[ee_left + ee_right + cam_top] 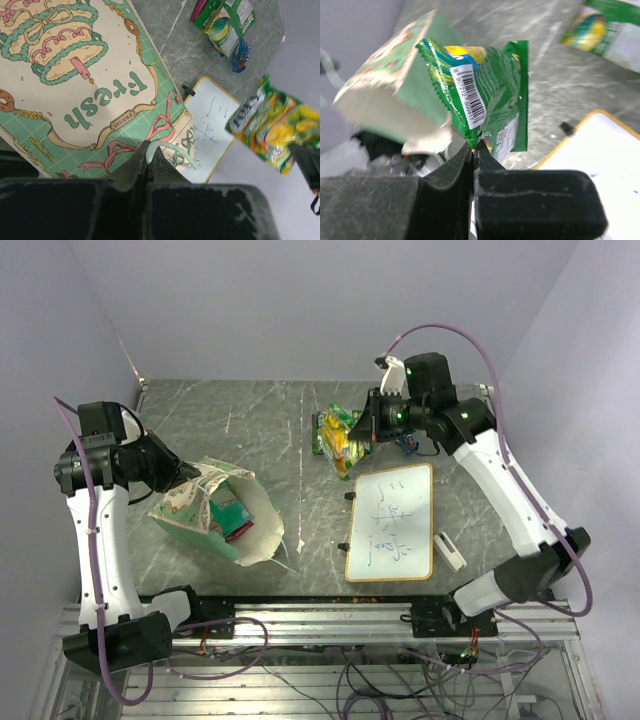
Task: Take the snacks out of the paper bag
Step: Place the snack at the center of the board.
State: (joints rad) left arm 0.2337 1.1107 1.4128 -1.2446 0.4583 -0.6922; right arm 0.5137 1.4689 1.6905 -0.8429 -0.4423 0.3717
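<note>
Inspector: Your left gripper (pixel 148 150) is clamped on the thin white string handle (pixel 172 150) of the paper bag (pixel 75 75); the bag, stiff printed paper, lies tipped near left.

Operator: And the right?

Inspector: Your right gripper (pixel 472 147) pinches a glossy, crinkled green packet (pixel 480 85) above the far side of the dark, veined table (pixel 260 420). Walls (pixel 300 300) plain, pale.

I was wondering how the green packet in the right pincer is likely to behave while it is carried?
The green packet is probably light: the right pincer holds it by one crimped edge alone. It looks floppy, since the film creases and bends. Its glossy surface may slip if swung.
</note>
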